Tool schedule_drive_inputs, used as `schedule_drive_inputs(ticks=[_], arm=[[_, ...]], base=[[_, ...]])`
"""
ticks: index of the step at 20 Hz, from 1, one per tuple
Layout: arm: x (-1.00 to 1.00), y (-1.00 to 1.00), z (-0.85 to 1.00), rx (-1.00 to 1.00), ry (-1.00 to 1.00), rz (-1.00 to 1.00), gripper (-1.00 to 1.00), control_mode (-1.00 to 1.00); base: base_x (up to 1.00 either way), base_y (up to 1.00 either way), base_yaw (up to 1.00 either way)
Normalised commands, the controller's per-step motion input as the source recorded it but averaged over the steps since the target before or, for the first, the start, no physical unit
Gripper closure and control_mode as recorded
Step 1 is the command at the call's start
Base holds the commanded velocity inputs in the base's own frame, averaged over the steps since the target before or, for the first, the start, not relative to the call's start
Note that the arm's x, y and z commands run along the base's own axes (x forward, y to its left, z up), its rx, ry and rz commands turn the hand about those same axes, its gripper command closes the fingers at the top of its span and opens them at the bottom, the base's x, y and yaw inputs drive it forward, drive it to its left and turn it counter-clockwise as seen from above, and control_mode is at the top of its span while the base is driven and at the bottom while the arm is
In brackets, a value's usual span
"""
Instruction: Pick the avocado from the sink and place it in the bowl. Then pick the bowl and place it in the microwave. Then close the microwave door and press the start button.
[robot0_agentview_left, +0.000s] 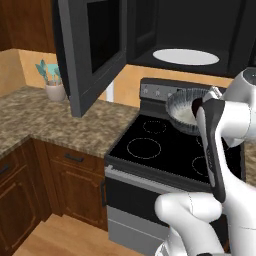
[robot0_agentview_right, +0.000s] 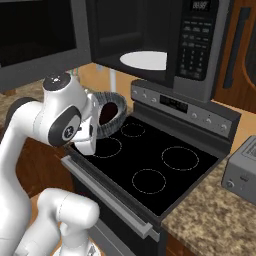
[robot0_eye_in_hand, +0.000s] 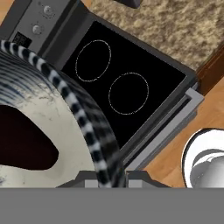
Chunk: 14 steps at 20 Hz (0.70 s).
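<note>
One claw (robot0_eye_in_hand: 105, 175) was clamped on the bowl (robot0_eye_in_hand: 65, 118) rim, seemingly at six o'clock, the avocado (robot0_eye_in_hand: 22, 140) inside, above the stove (robot0_agentview_right: 150, 165).

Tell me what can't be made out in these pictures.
- End effector: finger tips cut off at the hand view's bottom.
- Avocado: cut by the hand view's left edge.
- Microwave button labels: too small, right base view.
</note>
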Motion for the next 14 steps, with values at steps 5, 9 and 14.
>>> schedule_drive_inputs(ticks=[5, 9, 14], arm=[[0.0, -0.01, 0.06, 0.0, -0.07, -0.14, 1.0, -1.0], [0.0, 0.0, 0.43, 0.03, -0.19, -0.07, 1.0, -1.0], [0.04, -0.01, 0.49, 0.13, -0.14, 0.0, 1.0, -1.0]], base=[[0.0, 0.0, -0.16], [0.0, 0.0, 0.0], [0.0, 0.0, 0.0]])
